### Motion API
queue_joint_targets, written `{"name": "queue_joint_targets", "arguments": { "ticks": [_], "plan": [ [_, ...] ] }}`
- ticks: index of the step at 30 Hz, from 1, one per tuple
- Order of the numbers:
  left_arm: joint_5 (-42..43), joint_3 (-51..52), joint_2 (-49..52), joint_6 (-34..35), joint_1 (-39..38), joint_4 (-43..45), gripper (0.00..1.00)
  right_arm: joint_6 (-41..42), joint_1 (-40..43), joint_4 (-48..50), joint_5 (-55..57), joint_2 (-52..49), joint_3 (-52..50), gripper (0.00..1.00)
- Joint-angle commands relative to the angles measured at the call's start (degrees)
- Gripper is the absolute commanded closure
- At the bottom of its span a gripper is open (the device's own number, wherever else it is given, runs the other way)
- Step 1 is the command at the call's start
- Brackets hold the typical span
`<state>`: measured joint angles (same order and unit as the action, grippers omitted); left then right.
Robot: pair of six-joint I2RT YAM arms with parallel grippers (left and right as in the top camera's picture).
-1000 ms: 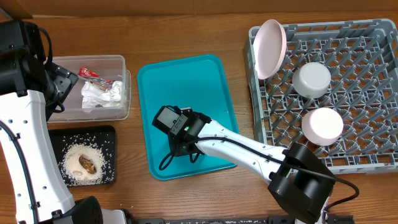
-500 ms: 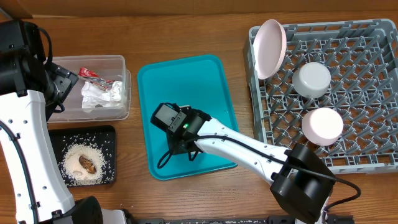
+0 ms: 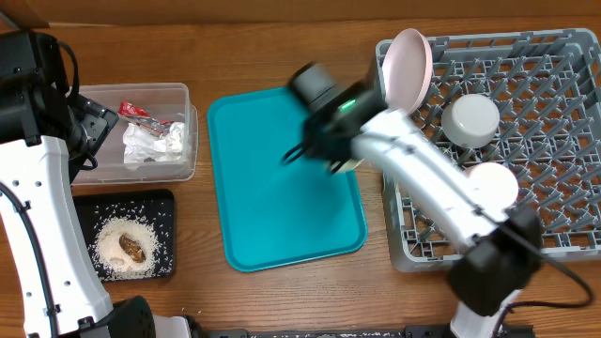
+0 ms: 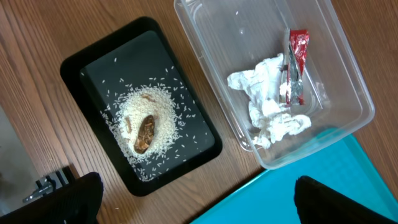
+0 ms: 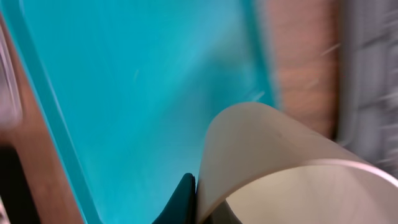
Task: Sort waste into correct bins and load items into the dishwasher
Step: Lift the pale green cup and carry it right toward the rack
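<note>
The clear tub (image 4: 205,37) holds a napkin (image 4: 264,99) and a red wrapper (image 4: 296,62), the black tray (image 4: 106,68) holds rice (image 4: 134,109), and over the teal tray (image 3: 272,188) the right end effector (image 5: 191,196) is clenched on a white cup (image 5: 280,162), while the left end effector (image 4: 199,208) is released.

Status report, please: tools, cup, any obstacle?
Right tool shut on small white cup, above teal tray. Left tool open, empty. Pink dish standing at rack corner, near arm.

Overhead, the right arm (image 3: 423,174) is blurred; its wrist hides the right pincer (image 5: 190,200) and part of the pale pink bowl (image 3: 498,183). The dish rack (image 3: 563,56) runs off the right edge. The right wrist view is smeared only in the background: the white cup (image 5: 280,168) is cut off at the bottom, two dark fingertips showing. The left pincer (image 4: 196,208) shows only cropped fingertips (image 4: 74,199).
</note>
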<state>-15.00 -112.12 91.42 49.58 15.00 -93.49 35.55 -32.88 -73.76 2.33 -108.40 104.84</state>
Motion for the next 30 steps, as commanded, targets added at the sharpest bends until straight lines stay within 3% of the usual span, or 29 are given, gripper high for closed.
{"name": "queue_joint_targets", "arguments": {
  "ticks": [1, 7, 11, 14, 24, 30],
  "plan": [
    [-0.2, -0.2, 0.2, 1.0, 0.0, -0.1, 0.00, -8.6, 12.5, 0.2, -7.8, 7.3, 2.2, 0.96],
    [-0.2, -0.2, 0.2, 1.0, 0.0, -0.1, 0.00, -29.9, 43.0, 1.4, -50.3, 9.4, 2.0, 0.96],
    [-0.2, -0.2, 0.2, 1.0, 0.0, -0.1, 0.00, -30.1, 59.8, 3.1, -62.9, 7.8, 2.0, 0.96],
    [-0.2, -0.2, 0.2, 1.0, 0.0, -0.1, 0.00, -33.0, 66.6, 4.6, -63.0, 5.2, 2.0, 0.96],
    [-0.2, -0.2, 0.2, 1.0, 0.0, -0.1, 0.00, -34.4, 68.9, 14.8, -66.4, -2.6, -1.9, 0.96],
    [-0.2, -0.2, 0.2, 1.0, 0.0, -0.1, 0.00, -27.7, 68.9, 23.2, -66.8, -8.9, -1.9, 0.96]
  ]
}}
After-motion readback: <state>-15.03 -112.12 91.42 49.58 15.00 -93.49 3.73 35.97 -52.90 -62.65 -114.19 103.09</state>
